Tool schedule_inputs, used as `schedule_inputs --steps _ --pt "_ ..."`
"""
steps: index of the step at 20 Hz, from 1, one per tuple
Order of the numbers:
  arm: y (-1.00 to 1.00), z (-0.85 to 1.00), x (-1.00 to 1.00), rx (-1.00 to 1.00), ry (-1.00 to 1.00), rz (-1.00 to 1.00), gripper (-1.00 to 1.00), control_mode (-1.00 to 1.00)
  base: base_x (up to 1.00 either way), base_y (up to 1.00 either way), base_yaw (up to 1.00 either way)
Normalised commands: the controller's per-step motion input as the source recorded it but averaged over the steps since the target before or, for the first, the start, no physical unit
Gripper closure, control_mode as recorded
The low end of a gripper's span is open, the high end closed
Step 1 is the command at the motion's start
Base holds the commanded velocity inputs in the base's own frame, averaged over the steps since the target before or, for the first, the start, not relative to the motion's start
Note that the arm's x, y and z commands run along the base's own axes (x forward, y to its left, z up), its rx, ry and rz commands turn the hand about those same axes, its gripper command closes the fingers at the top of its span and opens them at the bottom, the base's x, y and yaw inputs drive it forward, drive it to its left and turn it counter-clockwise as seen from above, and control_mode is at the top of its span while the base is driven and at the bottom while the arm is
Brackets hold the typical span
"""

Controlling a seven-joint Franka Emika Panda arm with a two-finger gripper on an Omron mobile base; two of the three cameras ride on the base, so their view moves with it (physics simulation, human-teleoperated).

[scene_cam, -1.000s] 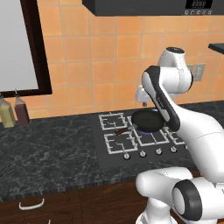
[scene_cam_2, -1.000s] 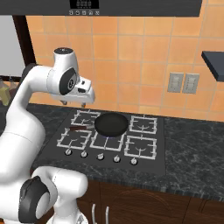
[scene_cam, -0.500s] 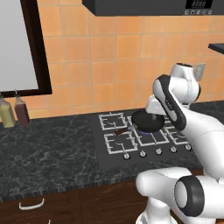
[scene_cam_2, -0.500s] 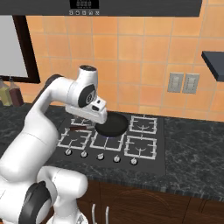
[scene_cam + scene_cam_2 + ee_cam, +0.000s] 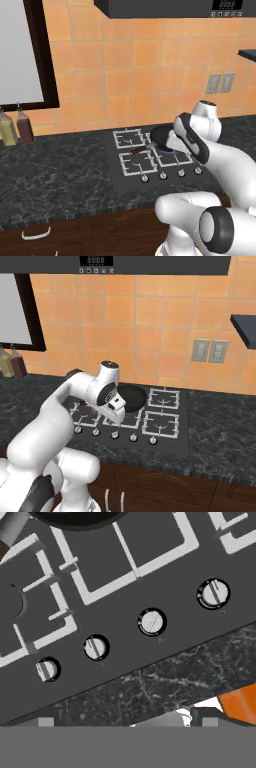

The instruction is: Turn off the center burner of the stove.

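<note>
The two-finger gripper (image 5: 118, 417) hovers above the flat black stove (image 5: 172, 428) – over its row of small round silver knobs (image 5: 151, 622); whether its fingers are apart cannot be told.

We see a dark marbled counter (image 5: 60, 175) running wall to wall, and above it an orange tiled wall (image 5: 135, 65). At the far left two bottles (image 5: 16, 127) stand side by side against the wall, one yellowish, one dark brown, just below a dark-framed window (image 5: 20, 55). A black frying pan (image 5: 131, 397) sits on the grates, its reddish handle (image 5: 138, 149) pointing left. Two pale wall outlets (image 5: 209, 350) sit side by side on the tiles at right. Overhead we catch a dark range hood (image 5: 120, 263). Below the counter, dark wooden drawers carry a white handle (image 5: 36, 233).
</note>
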Motion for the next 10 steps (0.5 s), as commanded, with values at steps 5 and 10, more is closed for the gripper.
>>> schedule_inputs --steps 5,10 --pt "-0.03 -0.71 0.04 0.01 0.06 -0.28 -1.0 -1.0 0.0 0.0 0.0" --pt "-0.16 -0.28 0.28 0.0 0.03 -0.04 -1.0 -1.0 0.0 0.0 0.0"
